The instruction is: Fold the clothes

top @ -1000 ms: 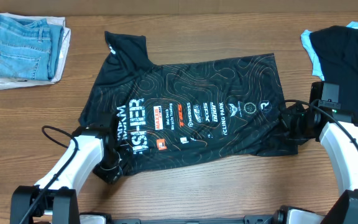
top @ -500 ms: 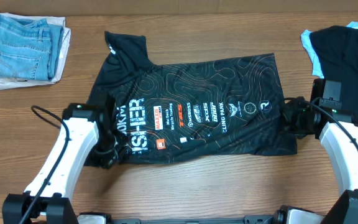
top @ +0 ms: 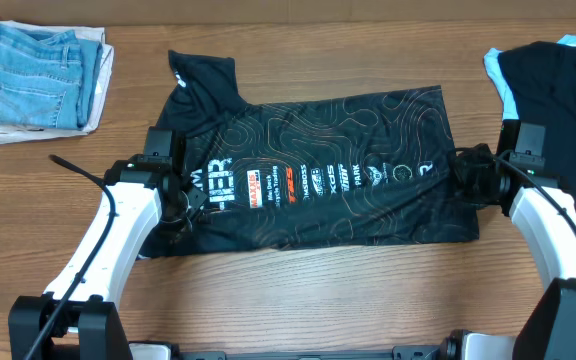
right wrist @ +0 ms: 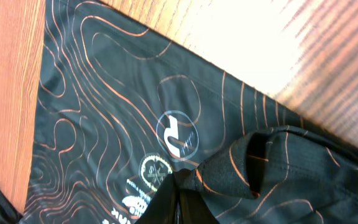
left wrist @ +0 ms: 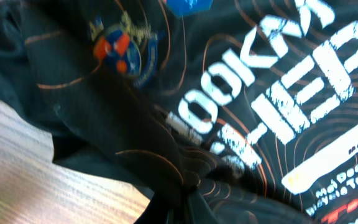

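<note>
The clothes point(top: 308, 165), a black shirt with thin orange lines and white lettering, lie spread across the middle of the table, collar end to the left. My left gripper point(top: 186, 200) is shut on a bunched fold of the shirt's near-left edge point(left wrist: 185, 180), lifted over the white lettering. My right gripper point(top: 466, 175) is shut on the shirt's right hem point(right wrist: 229, 171), which curls up in a loop above the round logos. In both wrist views the fingers sit closed together with black fabric pinched between them.
Folded light-blue jeans point(top: 38, 75) lie on a white cloth at the far left corner. A dark garment over something light blue point(top: 558, 90) covers the far right corner. Bare wooden table point(top: 298, 300) runs along the near side between the arms.
Both grippers have moved away from the near edge toward the far side, carrying the shirt's near edge with them. The left arm swung furthest, and the fold now covers part of the lettering.
</note>
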Motion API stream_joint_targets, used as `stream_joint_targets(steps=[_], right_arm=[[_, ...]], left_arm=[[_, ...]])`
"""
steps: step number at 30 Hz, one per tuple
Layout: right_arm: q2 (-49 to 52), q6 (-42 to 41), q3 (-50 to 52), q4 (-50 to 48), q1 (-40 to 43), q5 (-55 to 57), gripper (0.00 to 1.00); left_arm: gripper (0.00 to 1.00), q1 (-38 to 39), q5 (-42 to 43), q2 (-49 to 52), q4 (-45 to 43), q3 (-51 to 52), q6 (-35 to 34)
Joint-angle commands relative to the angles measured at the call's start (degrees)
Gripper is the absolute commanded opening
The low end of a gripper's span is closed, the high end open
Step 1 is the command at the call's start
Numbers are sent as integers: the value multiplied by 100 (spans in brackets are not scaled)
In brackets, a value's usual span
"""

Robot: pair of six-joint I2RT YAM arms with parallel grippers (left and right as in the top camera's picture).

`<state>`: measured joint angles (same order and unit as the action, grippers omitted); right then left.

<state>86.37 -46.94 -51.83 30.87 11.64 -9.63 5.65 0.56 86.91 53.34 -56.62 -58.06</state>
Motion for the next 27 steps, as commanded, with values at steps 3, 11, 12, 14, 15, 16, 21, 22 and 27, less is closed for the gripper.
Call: stream_joint_targets(steps=[3,11,12,14,15,16,21,22,27], right_arm=[[50,-70,-149,-382,-7,57,4],[74,-90,-146,-579,-37,90,4],[87,-90,-146,-579,-59,122,4],[166,-87,-146,-603,-140,243,4],[208,-90,-144,-625,-170,271,4],[264,-87,-144,-664,-212,273,4],[540,-90,-144,-918,-396,273,5],[595,-90,-144,-951,-433,275,5],[704,-87,-144,-890,-487,275,9]], left_arm=[[4,37,-964,42,-188,-87,90],[5,39,-1211,85,-699,-87,195],[6,39,-1215,90,-743,-87,197],[7,39,-1244,94,-868,-87,205],[7,39,-1259,94,-925,-87,243],[8,39,-1261,94,-1027,-87,302],[23,39,-1257,94,-1451,-87,529],[36,39,-1211,94,-1532,-87,634],[100,39,-857,92,-1541,-94,1322]])
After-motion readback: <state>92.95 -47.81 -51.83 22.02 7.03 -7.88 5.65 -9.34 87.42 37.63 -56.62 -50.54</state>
